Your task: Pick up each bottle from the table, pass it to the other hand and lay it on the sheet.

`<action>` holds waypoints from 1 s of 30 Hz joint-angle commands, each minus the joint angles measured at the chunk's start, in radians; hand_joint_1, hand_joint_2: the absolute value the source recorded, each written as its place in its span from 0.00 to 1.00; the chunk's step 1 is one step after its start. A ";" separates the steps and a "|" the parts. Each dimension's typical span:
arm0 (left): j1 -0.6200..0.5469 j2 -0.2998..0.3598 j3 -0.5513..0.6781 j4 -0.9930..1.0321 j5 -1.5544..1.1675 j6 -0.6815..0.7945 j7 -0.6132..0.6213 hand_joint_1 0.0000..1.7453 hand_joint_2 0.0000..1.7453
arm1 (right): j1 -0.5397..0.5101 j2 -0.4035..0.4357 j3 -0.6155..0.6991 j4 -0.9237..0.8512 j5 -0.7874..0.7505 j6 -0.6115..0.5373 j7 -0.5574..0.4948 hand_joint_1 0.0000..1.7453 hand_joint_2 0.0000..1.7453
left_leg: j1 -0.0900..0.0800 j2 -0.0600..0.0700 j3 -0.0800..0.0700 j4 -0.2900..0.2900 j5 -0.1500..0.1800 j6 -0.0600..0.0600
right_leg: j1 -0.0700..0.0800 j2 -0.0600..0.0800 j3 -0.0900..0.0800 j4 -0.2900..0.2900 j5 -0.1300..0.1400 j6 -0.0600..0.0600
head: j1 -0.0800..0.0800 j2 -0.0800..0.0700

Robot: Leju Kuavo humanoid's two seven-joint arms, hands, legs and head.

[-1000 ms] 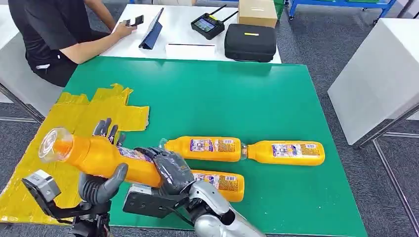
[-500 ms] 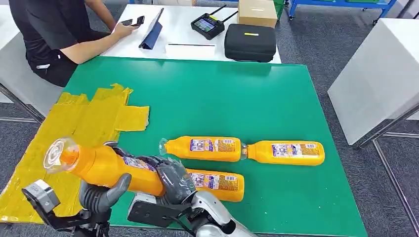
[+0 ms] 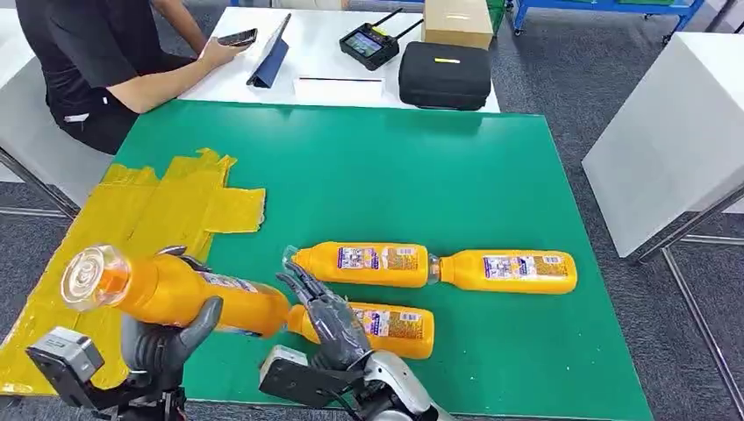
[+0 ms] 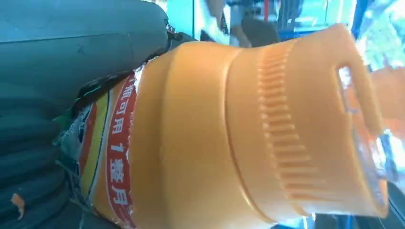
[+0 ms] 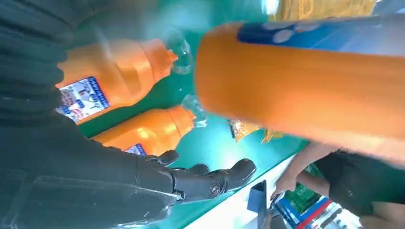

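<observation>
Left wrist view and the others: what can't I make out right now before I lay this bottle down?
- Left hand fingers: head view, hidden behind the held bottle.
- Sheet: left wrist view, blocked by the bottle.
- Nearest table bottle: head view, shoulder covered by the right hand.
- Held bottle's label: right wrist view, blurred.

Held bottle (image 3: 167, 292): orange, clear cap, gripped by left hand (image 3: 162, 344), near-horizontal, cap end over yellow sheet (image 3: 140, 228) (sheet crinkled, hanging off counter edge). Three more orange bottles on their sides on green counter (image 3: 395, 167): middle bottle (image 3: 361, 264), right bottle (image 3: 507, 271), near bottle (image 3: 386, 326).
</observation>
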 commanded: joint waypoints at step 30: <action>-0.600 0.165 0.020 1.352 -1.570 0.447 0.537 0.00 0.00 | 0.101 -0.305 -0.122 -0.122 0.226 0.220 0.111 0.00 1.00 | 0.000 -0.005 0.004 -0.002 0.003 0.000 | 0.001 -0.004 0.005 -0.002 0.002 -0.006 | 0.000 0.000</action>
